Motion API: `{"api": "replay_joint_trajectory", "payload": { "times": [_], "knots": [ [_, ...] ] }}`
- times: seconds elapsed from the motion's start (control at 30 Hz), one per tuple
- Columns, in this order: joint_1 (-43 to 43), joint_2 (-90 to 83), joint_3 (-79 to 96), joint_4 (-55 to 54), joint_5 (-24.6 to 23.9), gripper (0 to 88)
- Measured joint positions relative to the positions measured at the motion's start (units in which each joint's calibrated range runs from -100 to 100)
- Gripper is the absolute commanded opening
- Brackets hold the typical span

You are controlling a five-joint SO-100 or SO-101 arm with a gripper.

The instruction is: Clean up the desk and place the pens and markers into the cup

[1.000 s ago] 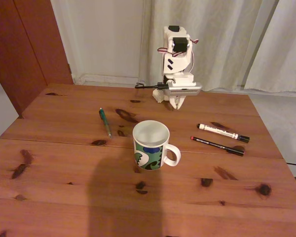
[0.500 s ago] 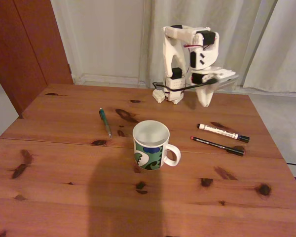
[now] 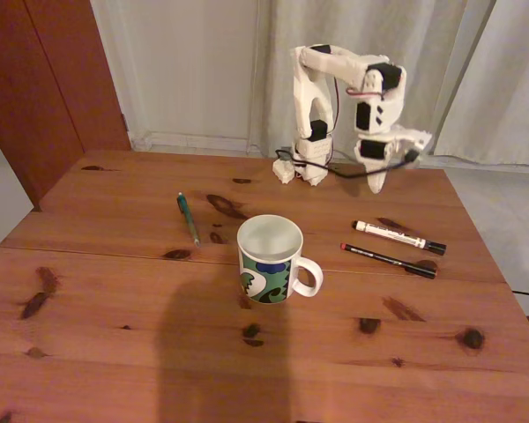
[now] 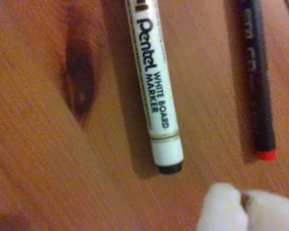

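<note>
End effector, fixed view: (image 3: 376, 183) hangs nose-down off the white arm (image 3: 335, 66), above the tabletop (image 3: 115, 291) just behind the white marker (image 3: 395, 236); empty. Prob. staged there to drop on the marker first, as the nearest stick.
Marker + black pen, fixed view: lie side by side, close but apart, right of the cup (image 3: 271, 259); black pen (image 3: 388, 261) on the near side, red end toward the cup.
Green pen, fixed view: (image 3: 188, 217) alone left of the cup, well apart from the other two.
Cup, fixed view: upright mid-tabletop, mouth open, handle to the right; nothing inside as far as visible.
End effector, wrist view: white tips (image 4: 243, 209) at bottom edge, pressed nearly together, pinching nothing.
Marker, wrist view: (image 4: 153, 89) white barrel w/ black "Pentel WHITE BOARD MARKER" print, dark tail end nearest the tips.
Black pen, wrist view: (image 4: 258, 86) slim, dark, red end; parallel on the right.
</note>
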Motion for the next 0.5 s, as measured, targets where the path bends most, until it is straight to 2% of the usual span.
{"api": "replay_joint_trajectory", "payload": {
  "times": [0.5],
  "knots": [
    [-1.54,11.02,0.00,-11.53,0.00,1.5]
  ]
}}
